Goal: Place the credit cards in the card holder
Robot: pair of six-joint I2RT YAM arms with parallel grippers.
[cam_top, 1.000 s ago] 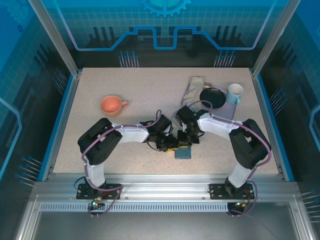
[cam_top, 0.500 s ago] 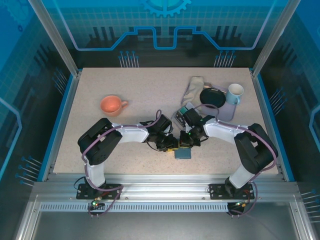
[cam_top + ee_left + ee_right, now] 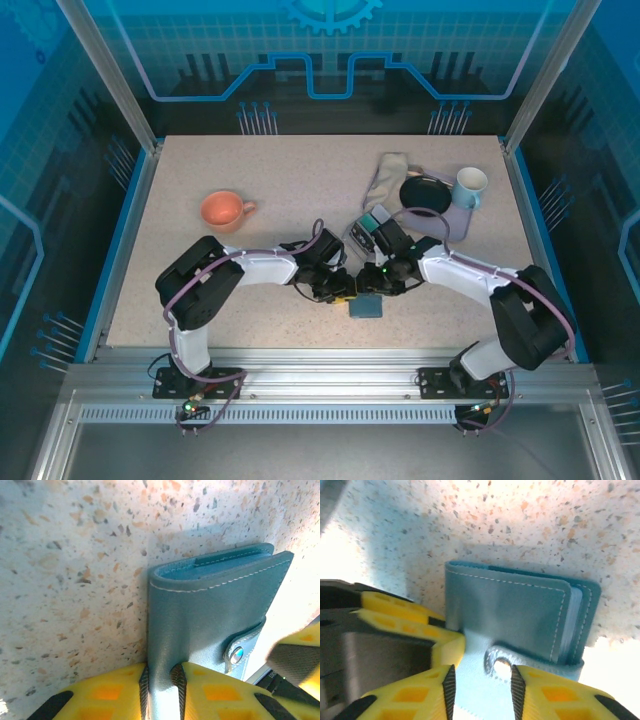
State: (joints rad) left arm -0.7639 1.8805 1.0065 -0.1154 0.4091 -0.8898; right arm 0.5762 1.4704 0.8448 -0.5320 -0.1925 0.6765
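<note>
- The wallet (image 3: 215,615) lies folded flat on the tabletop (image 3: 75,555), near the front edge and between the two arms.
- Your left hand (image 3: 159,675) is clenched on one edge of the wallet, with the leather pinched between its pads.
- Your right hand (image 3: 481,677) is released. Its fingers stand parted over the snap tab (image 3: 501,666) and pinch nothing that you can see.
- Expect the wallet to be light and soft. It will likely bend, sag or slide if you push on it, so treat the left hand's pinch as your anchor.
- The stitched cover looks smooth and a little slick. Take hold at an edge or at the tab, not on the broad face.
- To open it, the tab is the best place to grip, close by the snap, pulling away from the fold.
- A darker strip shows in the mouth of the fold in the left wrist view. You cannot tell whether it is a card or a pocket.
- Cards will probably be thin, stiff and slippery, and hard to lift off a flat surface, so grip them by the long edges.
</note>
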